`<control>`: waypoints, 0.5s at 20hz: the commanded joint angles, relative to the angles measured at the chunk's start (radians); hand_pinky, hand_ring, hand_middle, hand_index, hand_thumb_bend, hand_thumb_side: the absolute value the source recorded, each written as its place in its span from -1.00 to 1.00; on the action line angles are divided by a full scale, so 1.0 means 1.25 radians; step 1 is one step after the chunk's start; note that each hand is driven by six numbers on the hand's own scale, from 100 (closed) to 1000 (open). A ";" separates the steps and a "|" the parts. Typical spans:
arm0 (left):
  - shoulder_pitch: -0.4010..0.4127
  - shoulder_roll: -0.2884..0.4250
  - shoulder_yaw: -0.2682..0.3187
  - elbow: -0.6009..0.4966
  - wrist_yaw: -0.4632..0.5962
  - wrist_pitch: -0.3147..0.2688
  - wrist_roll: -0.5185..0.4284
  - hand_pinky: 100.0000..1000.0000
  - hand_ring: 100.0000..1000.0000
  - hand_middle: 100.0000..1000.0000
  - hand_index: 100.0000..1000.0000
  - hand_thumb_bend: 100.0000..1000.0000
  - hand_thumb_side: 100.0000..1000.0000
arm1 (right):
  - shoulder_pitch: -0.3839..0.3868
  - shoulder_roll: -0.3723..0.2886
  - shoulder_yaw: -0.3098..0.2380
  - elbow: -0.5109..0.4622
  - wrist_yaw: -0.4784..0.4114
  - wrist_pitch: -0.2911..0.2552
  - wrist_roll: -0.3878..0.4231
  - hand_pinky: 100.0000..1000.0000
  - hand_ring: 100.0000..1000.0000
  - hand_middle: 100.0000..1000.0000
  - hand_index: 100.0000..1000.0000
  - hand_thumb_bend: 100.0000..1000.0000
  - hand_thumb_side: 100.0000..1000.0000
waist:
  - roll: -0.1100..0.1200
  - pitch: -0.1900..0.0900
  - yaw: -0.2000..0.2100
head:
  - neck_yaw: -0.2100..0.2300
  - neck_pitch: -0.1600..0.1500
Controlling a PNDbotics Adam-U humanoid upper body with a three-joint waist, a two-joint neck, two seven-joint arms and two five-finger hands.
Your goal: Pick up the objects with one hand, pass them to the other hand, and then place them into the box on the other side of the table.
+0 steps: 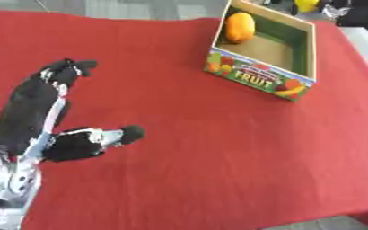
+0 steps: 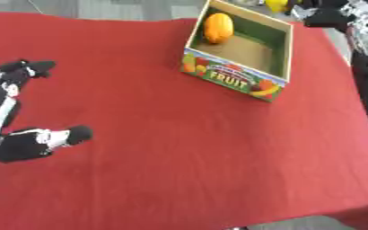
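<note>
Apparently, an orange fruit (image 1: 240, 27) is already lodged in the box (image 1: 260, 78) far beyond the empty, open left robot hand (image 1: 58, 112), and nothing further is seen on the desk (image 1: 203, 148).

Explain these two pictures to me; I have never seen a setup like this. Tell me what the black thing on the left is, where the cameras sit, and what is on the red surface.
Both pictures come from the two eyes of one camera in a humanoid robot's head, looking down at the same moment, so they nearly match. The black and silver shape on the left is the robot's left hand, open over the table with fingers and thumb spread; it holds nothing. The dark, blurred shapes at the top right edge of the right eye view are the other arm and the right hand. The table is covered by a red cloth. On its far right side stands an open cardboard box with "FRUIT" printed on its front. Inside, in the far corner, lies an orange fruit. Nothing else lies on the cloth.
</note>
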 commanded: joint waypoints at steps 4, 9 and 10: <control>-0.017 0.005 0.003 -0.015 -0.006 -0.002 -0.004 0.38 0.43 0.29 0.72 1.00 0.99 | -0.012 -0.054 0.013 0.063 0.049 -0.059 -0.072 0.42 1.00 -0.74 -0.49 -1.00 -0.89 | -0.005 -0.006 0.006 | -0.002 -0.021; -0.020 0.003 0.000 -0.016 -0.009 -0.004 -0.007 0.38 0.43 0.29 0.72 1.00 0.99 | -0.016 -0.055 0.024 0.102 0.089 -0.094 -0.112 0.42 1.00 -0.74 -0.49 -1.00 -0.84 | -0.007 0.000 0.012 | -0.013 -0.021; -0.021 0.003 -0.001 -0.017 -0.009 -0.005 -0.008 0.38 0.43 0.29 0.72 1.00 0.99 | -0.017 -0.055 0.025 0.110 0.099 -0.100 -0.120 0.42 1.00 -0.74 -0.49 -1.00 -0.82 | -0.008 0.001 0.013 | -0.015 -0.021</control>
